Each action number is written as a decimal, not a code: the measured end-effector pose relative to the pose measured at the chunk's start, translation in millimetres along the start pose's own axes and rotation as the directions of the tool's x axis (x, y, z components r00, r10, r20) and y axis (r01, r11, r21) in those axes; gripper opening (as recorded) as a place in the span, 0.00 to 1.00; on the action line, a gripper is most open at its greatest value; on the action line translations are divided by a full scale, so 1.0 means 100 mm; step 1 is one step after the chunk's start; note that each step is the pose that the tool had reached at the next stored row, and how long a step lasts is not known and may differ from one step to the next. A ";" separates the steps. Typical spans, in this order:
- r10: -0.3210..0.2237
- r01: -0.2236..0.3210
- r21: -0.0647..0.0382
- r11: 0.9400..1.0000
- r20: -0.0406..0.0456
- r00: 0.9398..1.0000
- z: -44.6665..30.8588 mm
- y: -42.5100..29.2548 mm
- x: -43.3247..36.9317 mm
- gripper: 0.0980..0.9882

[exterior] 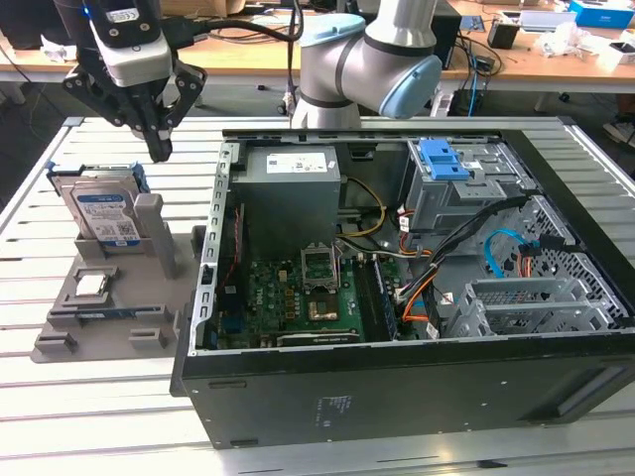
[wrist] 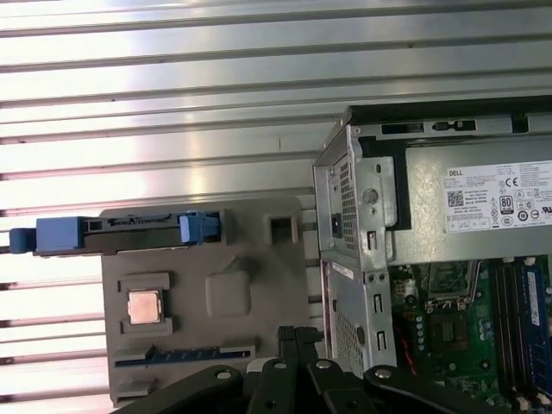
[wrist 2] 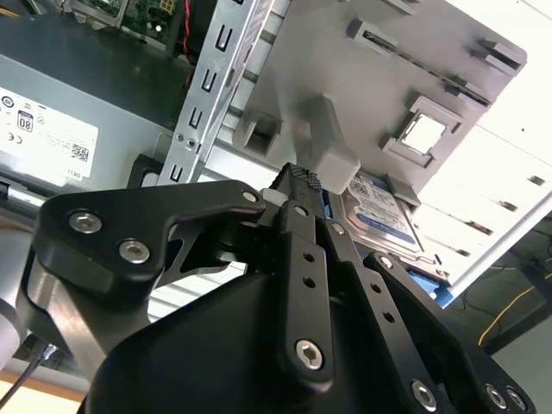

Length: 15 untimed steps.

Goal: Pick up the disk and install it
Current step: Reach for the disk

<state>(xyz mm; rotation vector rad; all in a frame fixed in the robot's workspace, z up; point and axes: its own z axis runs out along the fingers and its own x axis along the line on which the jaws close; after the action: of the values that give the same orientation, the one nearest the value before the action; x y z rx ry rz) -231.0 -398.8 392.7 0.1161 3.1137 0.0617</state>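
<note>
In the exterior view, the disk (exterior: pixel 102 213) stood on edge in a slot at one end of the grey fixture (exterior: pixel 139 293), with its label facing outward and its blue frame showing along the top. The gripper (exterior: pixel 159 147) hung above the fixture, near the disk but apart from it. Its jaws were drawn together to a point with nothing between them. The open computer case (exterior: pixel 397 397) lay just beside the fixture.

In the second wrist view, the gripper (wrist 2: pixel 302 177) showed its tips pressed together and empty. Beyond them the disk (wrist 2: pixel 384 211) sat in the fixture (wrist 2: pixel 371 95).

In the first wrist view, the disk (wrist: pixel 121 235) appeared edge-on along one side of the fixture (wrist: pixel 259 302). A small square chip (wrist: pixel 144 306) was seated nearer the fixture's middle. The gripper (wrist: pixel 299 335) was over the fixture's side nearest the case.

The disk was probably rigid and dense for its size, with smooth metal faces that could slip, and it was likely sensitive to knocks. Its plastic frame would likely flex. The soundest hold seemed to be across the two flat faces, midway along the upper edge where it rose clear of the slot.
</note>
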 end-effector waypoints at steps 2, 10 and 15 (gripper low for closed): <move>0.000 0.000 0.001 1.000 0.000 1.000 0.000 -0.002 0.039 0.01; 0.000 0.000 0.001 1.000 0.000 1.000 -0.001 -0.011 0.170 0.01; 0.000 0.000 0.001 1.000 0.000 1.000 -0.001 -0.019 0.283 0.01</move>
<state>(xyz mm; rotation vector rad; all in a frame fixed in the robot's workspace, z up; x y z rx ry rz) -259.4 -398.6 392.1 0.1161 3.1136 0.0602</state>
